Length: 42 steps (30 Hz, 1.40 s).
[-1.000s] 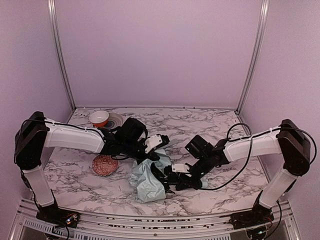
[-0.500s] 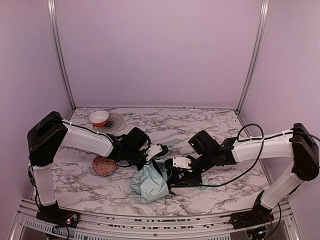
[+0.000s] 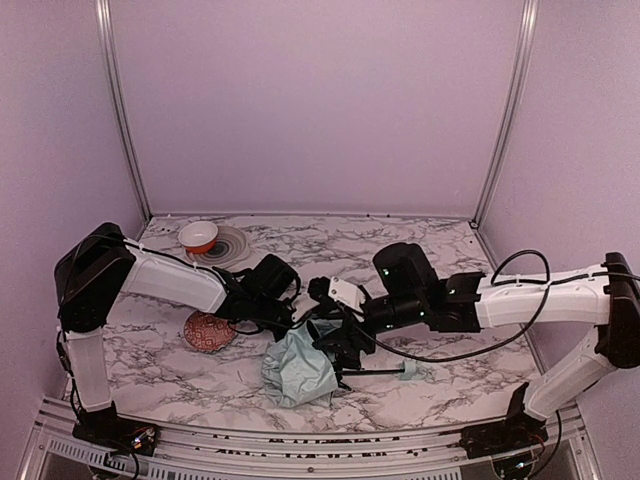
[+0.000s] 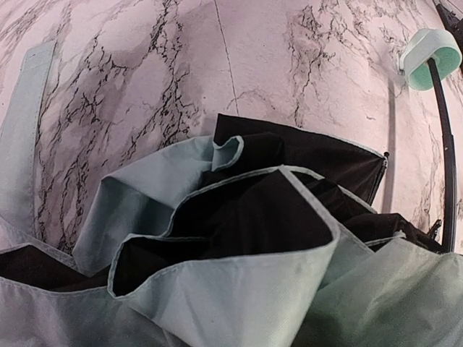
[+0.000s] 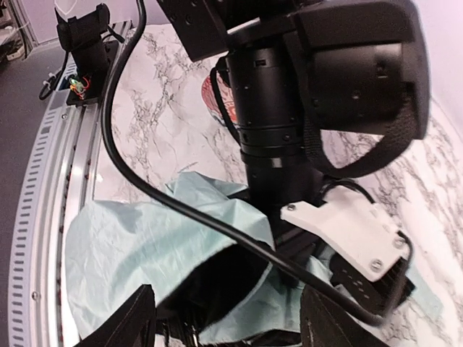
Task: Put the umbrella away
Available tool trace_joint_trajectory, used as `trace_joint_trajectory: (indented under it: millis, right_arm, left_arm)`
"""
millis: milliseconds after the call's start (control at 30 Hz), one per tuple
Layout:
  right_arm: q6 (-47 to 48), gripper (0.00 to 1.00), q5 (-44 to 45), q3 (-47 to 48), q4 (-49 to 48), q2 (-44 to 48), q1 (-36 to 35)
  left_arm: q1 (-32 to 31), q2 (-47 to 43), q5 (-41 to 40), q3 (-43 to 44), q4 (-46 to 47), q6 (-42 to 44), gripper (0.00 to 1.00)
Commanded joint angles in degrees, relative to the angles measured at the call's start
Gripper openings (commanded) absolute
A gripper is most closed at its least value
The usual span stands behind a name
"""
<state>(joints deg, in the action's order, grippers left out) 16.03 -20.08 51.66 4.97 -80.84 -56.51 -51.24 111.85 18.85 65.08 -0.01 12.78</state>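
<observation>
State of the right gripper: released. Its two black fingers stand wide apart at the bottom edge of the right wrist view and grip nothing. They sit just over the folding umbrella, which has pale mint-green fabric and black lining. Contact between the tips and the cloth cannot be told.

State of the left gripper: clenched. The tips are sunk in the upper folds of the canopy and hidden in every view, so it cannot be told whether a fold is pinched. The left wrist view is filled with bunched mint folds, with black lining showing in the openings.

Umbrella position: a crumpled heap on the white marble-patterned tabletop, near the front edge, between the two arms. A thin black shaft runs out of the heap on the right arm's side. It ends in a small mint-green handle that lies on the marble. A flat pale mint strap lies on the table beside the canopy.

Both arms reach inward and low, meeting over the heap.

Further out:
- A red patterned bowl sits near the heap on its left.
- A bowl, white inside and orange outside, rests on a grey patterned plate at the far left, well apart.
</observation>
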Motion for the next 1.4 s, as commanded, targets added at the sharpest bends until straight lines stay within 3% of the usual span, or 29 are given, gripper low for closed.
trace_joint_trajectory:
  millis: [0, 133, 167, 267, 333, 567, 800, 1033, 1233, 1367]
  right_arm:
    - [-10.2, 0.64, 1.1, 1.4, -6.5, -5.6, -3.2]
    - [-13.1, 0.58, 0.3, 1.3, -8.5, -8.9, -4.3]
    - [-13.4, 0.5, -0.9, 1.5, -9.0, -9.5, -4.3]
    - [-14.8, 0.11, -0.2, 2.5, -10.1, -10.2, -4.2]
    - [-17.1, 0.0, 0.5, 2.4, -12.3, -9.5, -2.9]
    - [-29.4, 0.0, 1.1, -2.3, -19.2, -10.6, 6.6]
    - [-33.0, 0.0, -5.0, -2.2, -20.5, -14.4, 7.9]
    - [-32.9, 0.0, -6.2, -3.6, -21.1, -11.4, 7.9]
    - [-33.8, 0.0, -6.9, -4.3, -21.3, -8.8, 8.0]
    - [-35.4, 0.0, -6.9, -3.8, -21.5, -8.3, 7.9]
  left_arm:
    - [0.4, 1.4, 0.5, -0.6, -1.3, -0.8, 0.0]
    - [0.4, 1.4, 0.8, -0.4, -1.3, -0.8, 0.0]
    - [0.4, 1.5, 0.8, -0.5, -1.3, -0.8, 0.0]
    - [0.5, 1.8, 1.1, -0.6, -1.4, -1.0, 0.0]
    - [0.5, 1.8, 1.6, -0.7, -1.3, -1.1, 0.0]
    - [2.4, 1.7, 4.2, -2.3, 2.8, -5.2, 0.02]
    - [5.9, -1.8, 4.5, -5.8, 12.9, -10.7, 0.66]
    - [11.6, -10.3, 2.4, -11.6, 17.8, -8.2, 0.92]
    - [16.0, -19.8, 1.0, -15.0, 19.5, -7.6, 0.93]
    - [15.0, -30.1, 9.4, -17.9, 18.8, -5.0, 0.75]
